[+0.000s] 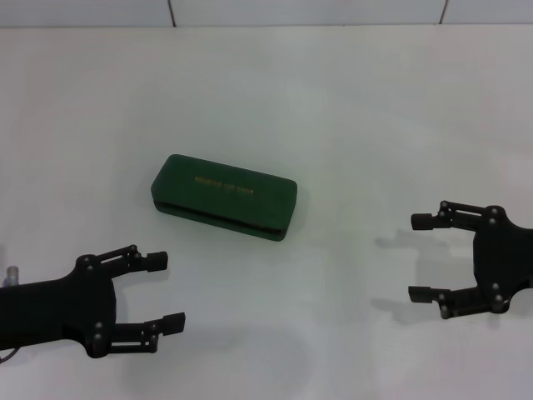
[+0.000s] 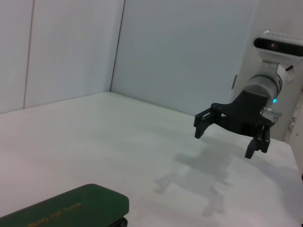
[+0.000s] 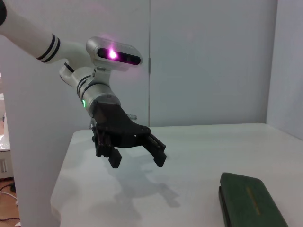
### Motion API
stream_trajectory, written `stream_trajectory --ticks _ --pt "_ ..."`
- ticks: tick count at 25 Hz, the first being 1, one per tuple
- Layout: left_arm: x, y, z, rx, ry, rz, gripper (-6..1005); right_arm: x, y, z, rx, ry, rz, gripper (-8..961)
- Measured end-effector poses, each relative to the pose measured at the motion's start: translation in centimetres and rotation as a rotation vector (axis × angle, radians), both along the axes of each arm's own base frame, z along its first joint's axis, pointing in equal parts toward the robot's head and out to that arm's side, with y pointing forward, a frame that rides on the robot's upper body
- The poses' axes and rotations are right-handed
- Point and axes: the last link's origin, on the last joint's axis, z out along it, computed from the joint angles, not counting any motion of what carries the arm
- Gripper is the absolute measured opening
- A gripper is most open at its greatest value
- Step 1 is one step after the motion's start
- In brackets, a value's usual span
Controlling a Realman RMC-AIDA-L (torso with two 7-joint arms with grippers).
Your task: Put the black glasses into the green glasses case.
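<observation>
The green glasses case (image 1: 224, 197) lies shut on the white table, near the middle, gold lettering on its lid. It also shows in the left wrist view (image 2: 66, 209) and in the right wrist view (image 3: 251, 202). The black glasses are not in view. My left gripper (image 1: 171, 292) is open and empty at the front left, short of the case. It also shows in the right wrist view (image 3: 139, 158). My right gripper (image 1: 419, 257) is open and empty at the right, apart from the case. It also shows in the left wrist view (image 2: 225, 139).
The white table (image 1: 350, 108) stretches to a pale wall at the back. Nothing else stands on it.
</observation>
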Motion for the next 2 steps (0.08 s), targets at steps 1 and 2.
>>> stream_trajectory --ticks 1,2 --pt "0.0 -0.01 0.0 0.0 0.0 0.0 888 -0.07 0.07 -0.03 0.0 0.0 0.001 887" --pt "-0.02 -0.03 -0.01 -0.001 0.0 0.001 888 -0.1 0.11 -0.05 0.001 0.0 0.001 887"
